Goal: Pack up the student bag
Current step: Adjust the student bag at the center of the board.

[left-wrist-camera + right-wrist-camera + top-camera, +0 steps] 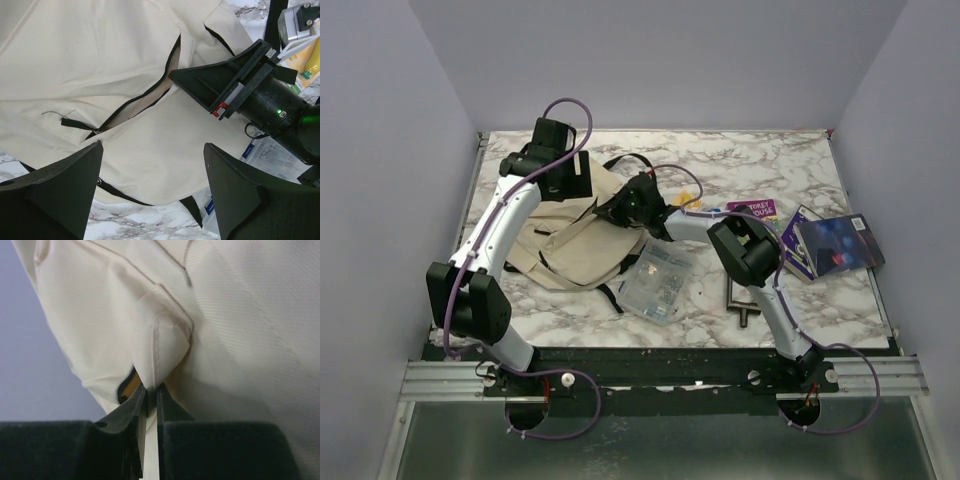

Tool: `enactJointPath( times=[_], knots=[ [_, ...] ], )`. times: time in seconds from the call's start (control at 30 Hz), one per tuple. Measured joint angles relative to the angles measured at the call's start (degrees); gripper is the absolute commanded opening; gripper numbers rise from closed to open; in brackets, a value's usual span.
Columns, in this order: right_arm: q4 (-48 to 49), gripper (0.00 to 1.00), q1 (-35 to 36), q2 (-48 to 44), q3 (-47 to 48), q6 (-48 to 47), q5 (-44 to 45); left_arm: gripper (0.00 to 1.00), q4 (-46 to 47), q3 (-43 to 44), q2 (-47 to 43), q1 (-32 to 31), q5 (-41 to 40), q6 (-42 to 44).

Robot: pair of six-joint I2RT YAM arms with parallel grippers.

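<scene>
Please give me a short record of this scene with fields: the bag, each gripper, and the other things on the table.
bag: the student bag lies crumpled on the marble table, its zip partly open
left gripper: over the bag, jaws open, holding nothing
right gripper: jaws shut on a fold of the bag's cream fabric, on its right side in the top view
other things: clear pouch, purple card, dark booklet, metal tool, all right of the bag
</scene>
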Motion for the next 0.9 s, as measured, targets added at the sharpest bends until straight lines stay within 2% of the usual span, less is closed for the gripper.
enactJointPath(
  times=[0.03, 0.3, 0.6, 0.9],
  knots=[
    [0.76, 0.01, 0.0, 0.0, -0.85, -0.48, 0.0, 0.87, 0.02, 0.0, 0.24, 0.0, 0.0, 0.2],
    [10.08, 0.01, -0.02, -1.79, -8.83, -3.76, -0.9, 0.86, 0.15, 1.29, 7.37, -0.42, -1.01, 2.47],
    [15.72, 0.0, -0.15, -2.08, -10.34, -3.65, -3.41, 0.9, -0.33, 4.15, 17.22, -4.26, -11.78, 5.33],
    [17.73, 0.01, -0.17, -2.27, -12.55, -2.12, -4.52, 0.85, -1.66, 7.78, 23.5, -6.27, -20.85, 5.18]
  ],
)
